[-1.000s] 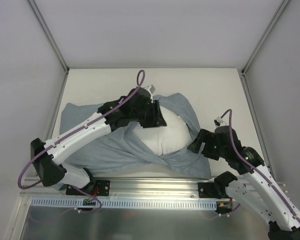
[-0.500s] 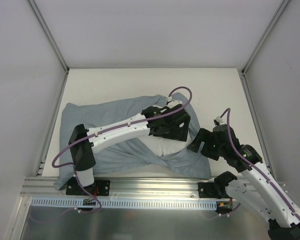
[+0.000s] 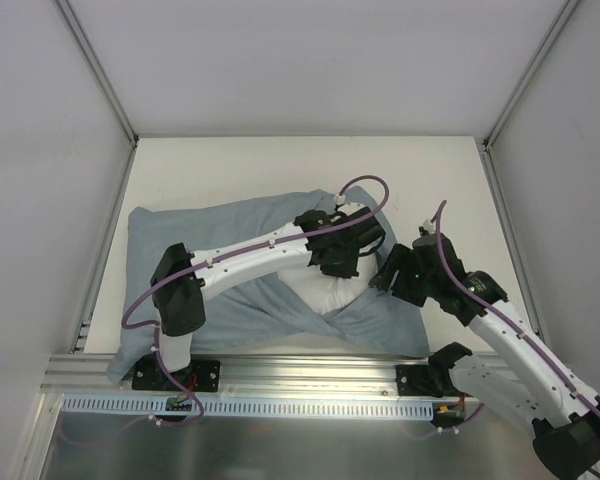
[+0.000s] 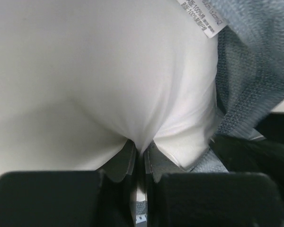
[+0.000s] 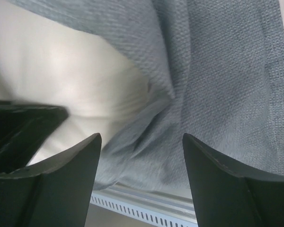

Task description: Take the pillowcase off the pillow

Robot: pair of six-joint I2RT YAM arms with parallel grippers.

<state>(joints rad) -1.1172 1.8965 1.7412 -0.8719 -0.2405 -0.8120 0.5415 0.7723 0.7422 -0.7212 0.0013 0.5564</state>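
Extraction step: left tool point(image 4: 141, 151) clamped on the plump white pillow point(image 4: 85, 71); I judge my right tool point(image 5: 139, 156), jaws apart, must grip the limp grey pillowcase point(image 5: 217, 71) ahead.

One plump white fabric pillow point(image 3: 325, 293), one limp blue-grey cloth pillowcase point(image 3: 180, 232) — and two black two-finger grippers: left gripper point(image 4: 140, 153), right gripper point(image 5: 141, 142).

A small white tag point(image 4: 204, 20) is sticking out at the far right edge of the pillow point(image 4: 85, 71), carrying tiny tilted print. Only "100%" is reading clearly; the rest is showing too small to make out.
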